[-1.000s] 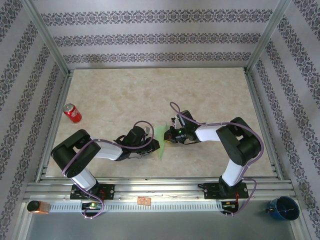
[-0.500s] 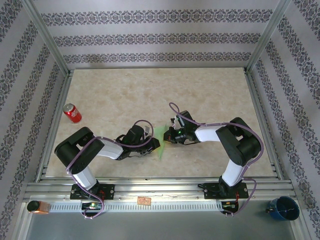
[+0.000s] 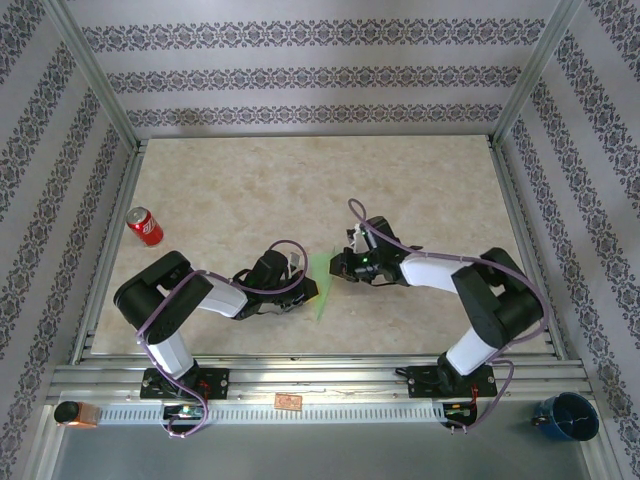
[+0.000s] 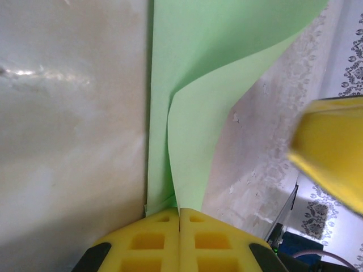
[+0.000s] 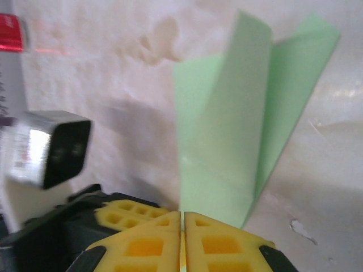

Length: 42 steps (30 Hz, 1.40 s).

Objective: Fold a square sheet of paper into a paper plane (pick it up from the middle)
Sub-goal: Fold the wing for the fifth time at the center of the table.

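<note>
The light green sheet of paper (image 3: 321,285) lies folded into a slim pointed strip between my two grippers, near the table's front middle. My left gripper (image 3: 312,288) is shut on its near edge; in the left wrist view the paper (image 4: 193,85) rises out of the seam of the gripper (image 4: 180,211) and curls open. My right gripper (image 3: 338,268) faces it from the right. In the right wrist view its jaws (image 5: 182,214) stand together but for a hairline slit, raised clear of the paper (image 5: 221,147), one flap upright.
A red soda can (image 3: 145,226) lies at the table's left edge. An aluminium frame rail (image 3: 300,372) runs along the front. A blue cup (image 3: 567,416) sits outside the frame at the bottom right. The left arm's wrist camera (image 5: 51,150) sits close beside my right gripper.
The left jaws have closed fully on the paper. The right arm's elbow has swung out to the right, its gripper lifting up off the paper. The paper looks narrower from above.
</note>
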Available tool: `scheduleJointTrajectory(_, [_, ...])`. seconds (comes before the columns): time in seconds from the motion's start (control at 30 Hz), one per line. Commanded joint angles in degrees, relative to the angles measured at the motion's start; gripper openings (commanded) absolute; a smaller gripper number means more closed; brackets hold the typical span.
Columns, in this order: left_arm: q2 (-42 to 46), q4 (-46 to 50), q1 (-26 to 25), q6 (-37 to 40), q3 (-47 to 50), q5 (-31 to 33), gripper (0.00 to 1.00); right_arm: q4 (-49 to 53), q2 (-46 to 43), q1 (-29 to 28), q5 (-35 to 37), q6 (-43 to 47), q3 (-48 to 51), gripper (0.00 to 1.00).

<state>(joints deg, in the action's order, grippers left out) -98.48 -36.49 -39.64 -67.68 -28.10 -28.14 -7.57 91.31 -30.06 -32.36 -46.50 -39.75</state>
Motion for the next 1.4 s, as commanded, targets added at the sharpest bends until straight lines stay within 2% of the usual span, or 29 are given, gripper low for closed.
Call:
scheduleJointTrajectory(0.0, [-1.67, 8.39, 0.09, 4.49, 0.35, 2.73, 0.0, 0.81, -3.94, 1.86, -0.13, 0.65, 1.81, 0.13])
scheduleJointTrajectory(0.27, [0.48, 10.3, 0.17, 6.13, 2.3, 3.49, 0.0, 0.1, -2.4, 1.19, -2.96, 2.81, 1.86, 0.1])
scheduleJointTrajectory(0.4, [0.31, 10.85, 0.26, 6.33, 2.21, 2.75, 0.0, 0.72, 0.9, -1.01, -4.03, 4.72, -0.77, 0.07])
scheduleJointTrajectory(0.67, [0.65, 11.86, 0.26, 6.71, 2.63, 2.18, 0.0, 1.64, 8.18, -1.04, -4.67, 7.36, -5.21, 0.05])
scheduleJointTrajectory(1.37, [0.65, 15.88, 0.44, 8.9, 2.19, 2.05, 0.0, 2.72, 17.34, 6.1, -4.11, 9.32, -12.03, 0.05])
